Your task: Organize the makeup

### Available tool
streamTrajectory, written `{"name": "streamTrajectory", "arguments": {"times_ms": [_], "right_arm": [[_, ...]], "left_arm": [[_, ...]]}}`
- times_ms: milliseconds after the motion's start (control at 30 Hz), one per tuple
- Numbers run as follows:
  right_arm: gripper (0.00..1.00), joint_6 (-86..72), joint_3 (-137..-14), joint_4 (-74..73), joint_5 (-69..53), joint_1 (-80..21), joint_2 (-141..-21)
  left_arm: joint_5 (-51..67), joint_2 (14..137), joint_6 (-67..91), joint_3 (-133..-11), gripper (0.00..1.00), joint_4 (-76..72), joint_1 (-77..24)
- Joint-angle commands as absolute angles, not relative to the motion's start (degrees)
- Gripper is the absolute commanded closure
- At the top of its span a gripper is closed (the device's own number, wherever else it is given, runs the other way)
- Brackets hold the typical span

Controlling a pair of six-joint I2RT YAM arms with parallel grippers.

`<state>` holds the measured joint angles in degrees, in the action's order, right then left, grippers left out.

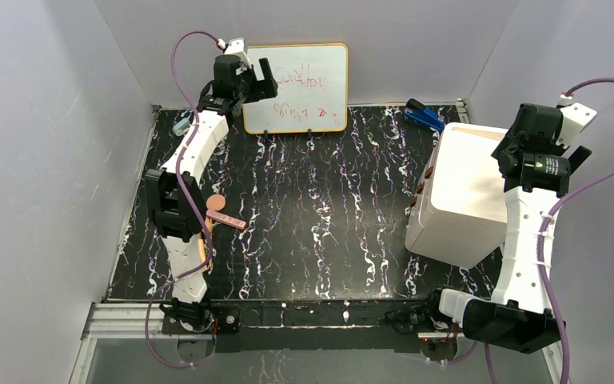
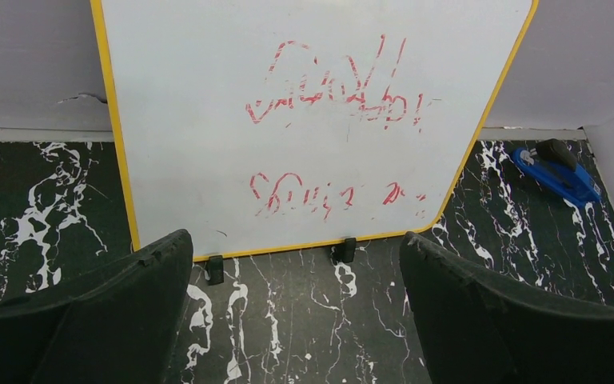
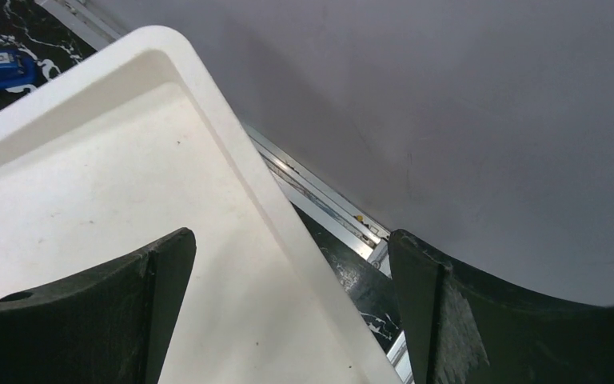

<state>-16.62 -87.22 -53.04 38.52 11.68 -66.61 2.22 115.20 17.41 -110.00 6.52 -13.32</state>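
A round peach puff and a pink flat palette lie on the black marble table at the left, beside my left arm's elbow. A tan piece shows partly from under that arm. The dark compact, brushes and thin stick are not clearly in view. My left gripper is open and empty at the back, facing a whiteboard; its jaws stand wide apart. My right gripper is open and empty above the right rim of a white bin; it also shows in the right wrist view.
The white bin stands at the right, with small brown pieces along its left side. A blue object lies at the back right, also in the left wrist view. A small pale-blue object lies at the back left. Grey walls enclose the table.
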Motion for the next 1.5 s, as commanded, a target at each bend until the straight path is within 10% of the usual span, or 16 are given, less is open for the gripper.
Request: {"name": "streamTrajectory", "arguments": {"times_ms": [0,333,533,1067,1467], "right_arm": [[0.02,-18.36,-83.95,-50.97,40.48,13.34,-63.68],[0.02,-20.29,-72.52,-46.00,31.64,16.79,-59.17],[0.43,-21.29,-69.97,-45.62,28.88,17.23,-58.74],[0.87,-17.05,-66.01,-36.53,7.42,17.23,-61.04],[0.92,-8.36,-72.96,-28.52,-6.58,7.71,-69.99]], "left_arm": [[3.74,112.06,17.66,-110.60,0.02,7.12,-12.36],[4.35,112.30,17.84,-110.95,0.02,7.81,-11.27],[3.91,112.29,17.75,-110.99,0.01,8.16,-11.07],[2.94,111.06,16.22,-110.45,0.02,9.80,-10.17],[3.55,108.75,15.48,-107.89,0.02,10.03,-9.30]]}}
